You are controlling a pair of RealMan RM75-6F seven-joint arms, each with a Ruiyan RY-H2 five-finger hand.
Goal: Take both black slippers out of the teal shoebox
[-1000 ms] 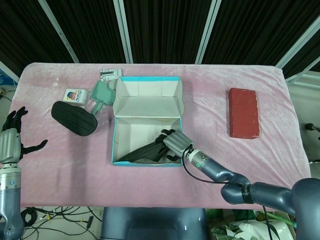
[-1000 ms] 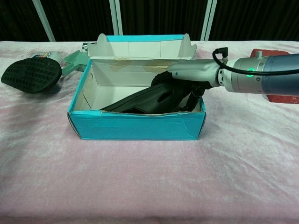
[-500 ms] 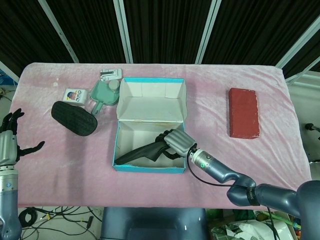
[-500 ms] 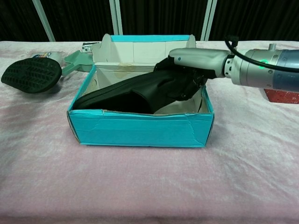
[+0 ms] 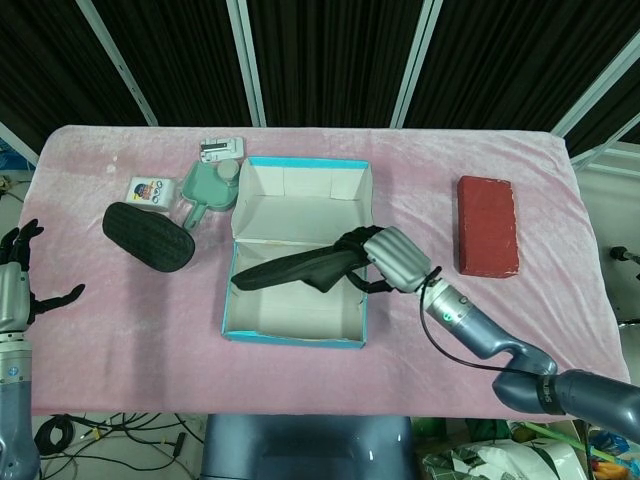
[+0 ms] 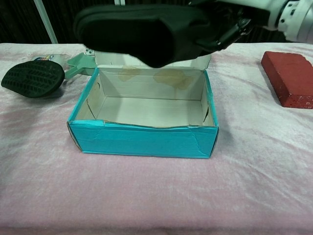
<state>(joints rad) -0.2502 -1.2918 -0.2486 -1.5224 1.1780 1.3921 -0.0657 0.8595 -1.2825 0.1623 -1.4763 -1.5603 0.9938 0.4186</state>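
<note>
lifted since a second ago, the held slipper (image 5: 300,269) now hangs clear above the box (image 5: 290,335); earlier it lay inside on the box floor, tilted against the right wall. the right hand (image 5: 385,262) has risen with it and grips the slipper's right end, fingers wrapped around it, so the rest of the shoe sticks out to the left of the hand and crosses over the box's middle. in the chest view the slipper (image 6: 146,32) sits near the top edge, well above the box rim (image 6: 142,142), and the right hand (image 6: 230,22) is partly cut off at the top. the box inside now shows only its bare white floor.

the other slipper (image 5: 148,236) lies sole up on the pink cloth (image 5: 120,330), left of the box and apart from it; it has not moved. the left hand (image 5: 12,290) is far left of the box at the cloth's edge, holding nothing, fingers spread, a little lower in the head view than before.

just beyond the box's far left corner lies a green scoop (image 5: 205,190), with a small white packet to its left and a white clip-like item (image 5: 221,149) behind it. a red brick (image 5: 487,224) lies to the right of the box, well apart.
</note>
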